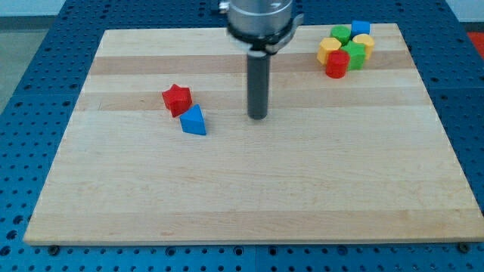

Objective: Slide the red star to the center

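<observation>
The red star (176,99) lies on the wooden board (249,181), left of the middle. A blue triangle (193,121) touches it at its lower right. My tip (259,117) rests on the board near the middle, to the right of both blocks and apart from them, roughly level with the blue triangle.
A tight cluster of blocks sits at the view's top right: a red block (337,63), two yellow blocks (327,49) (364,42), two green blocks (341,34) (354,54) and a blue block (361,28). The board lies on a blue perforated table (45,68).
</observation>
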You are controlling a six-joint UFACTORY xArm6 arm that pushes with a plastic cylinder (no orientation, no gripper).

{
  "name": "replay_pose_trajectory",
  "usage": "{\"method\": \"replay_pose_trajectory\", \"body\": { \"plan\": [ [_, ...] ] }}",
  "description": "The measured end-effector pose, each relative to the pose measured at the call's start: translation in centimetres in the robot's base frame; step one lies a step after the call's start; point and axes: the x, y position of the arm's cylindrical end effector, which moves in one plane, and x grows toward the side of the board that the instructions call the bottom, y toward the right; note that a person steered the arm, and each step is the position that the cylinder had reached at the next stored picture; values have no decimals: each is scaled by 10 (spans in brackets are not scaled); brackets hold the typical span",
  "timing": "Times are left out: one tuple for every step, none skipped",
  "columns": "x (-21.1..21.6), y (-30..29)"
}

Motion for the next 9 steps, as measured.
{"method": "replay_pose_trajectory", "body": {
  "plan": [
    [37,-27],
    [63,-65],
    [45,-110],
    [10,-136],
    [-13,-156],
    [-33,-162],
    [-47,-158],
    [-49,-135],
    [-49,-104]
  ]
}}
